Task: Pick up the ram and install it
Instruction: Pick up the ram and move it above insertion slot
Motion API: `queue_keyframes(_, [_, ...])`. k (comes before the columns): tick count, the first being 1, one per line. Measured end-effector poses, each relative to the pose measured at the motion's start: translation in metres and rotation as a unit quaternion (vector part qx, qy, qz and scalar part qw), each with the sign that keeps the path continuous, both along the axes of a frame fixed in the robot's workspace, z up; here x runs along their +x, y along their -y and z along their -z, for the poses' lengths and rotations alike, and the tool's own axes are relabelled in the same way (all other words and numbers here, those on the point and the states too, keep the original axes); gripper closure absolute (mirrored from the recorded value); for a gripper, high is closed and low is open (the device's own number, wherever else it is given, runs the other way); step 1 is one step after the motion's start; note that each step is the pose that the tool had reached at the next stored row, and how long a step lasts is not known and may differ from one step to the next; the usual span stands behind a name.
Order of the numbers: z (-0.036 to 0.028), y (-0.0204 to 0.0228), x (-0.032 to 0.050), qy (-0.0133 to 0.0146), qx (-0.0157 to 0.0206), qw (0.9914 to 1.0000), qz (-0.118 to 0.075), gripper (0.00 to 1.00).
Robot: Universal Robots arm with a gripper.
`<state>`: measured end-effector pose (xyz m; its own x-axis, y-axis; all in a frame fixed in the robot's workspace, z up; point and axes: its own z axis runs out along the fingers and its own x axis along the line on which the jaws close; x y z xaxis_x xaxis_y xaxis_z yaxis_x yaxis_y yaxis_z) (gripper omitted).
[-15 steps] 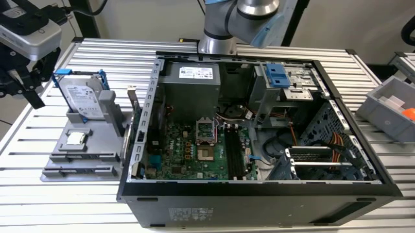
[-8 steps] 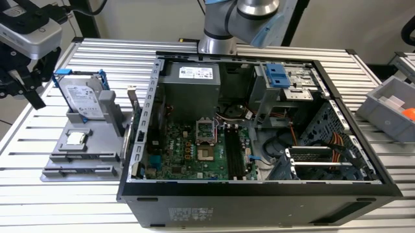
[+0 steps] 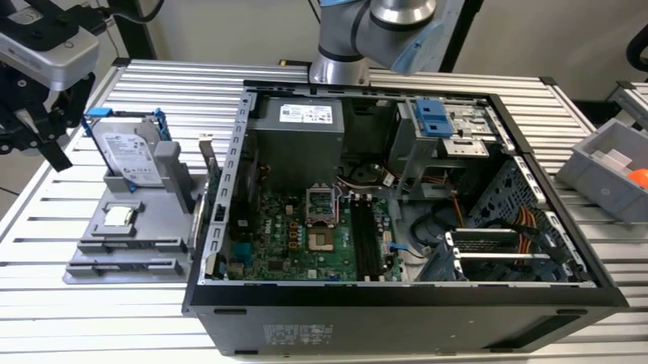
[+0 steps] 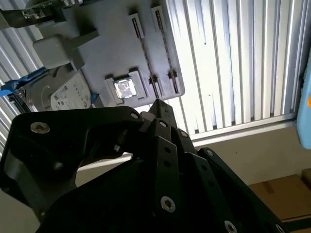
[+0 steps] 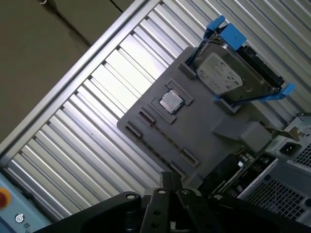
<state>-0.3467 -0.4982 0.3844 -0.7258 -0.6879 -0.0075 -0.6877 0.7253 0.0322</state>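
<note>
Exterior view first: the tool (image 3: 41,136) hangs at that view's left edge beside the grey fixture (image 3: 152,216) on the worktop (image 3: 102,318), probably because parts are staged there, apart from the open computer case (image 3: 405,318). The second wrist view has it over the fixture's long narrow holders (image 4: 146,53); whether the ram stands in them, I cannot tell. The first wrist view shows the hard drive (image 5: 228,73) and square chip (image 5: 170,101) parked on the fixture. The tool is closed and holding nothing.

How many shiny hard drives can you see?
1. The hard drive stands in its blue frame on the gray holder, at the exterior view's left of the computer case. More may be hidden inside the case.
</note>
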Motion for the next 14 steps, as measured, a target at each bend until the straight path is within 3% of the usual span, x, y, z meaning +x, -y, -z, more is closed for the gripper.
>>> queue_keyframes(5, [0.0001,0.0000,0.0001,0.0042,0.0002,0.99986,-0.016,1.00])
queue_keyframes(14, [0.0006,0.0000,0.0000,0.0044,0.0018,0.99940,-0.034,1.00])
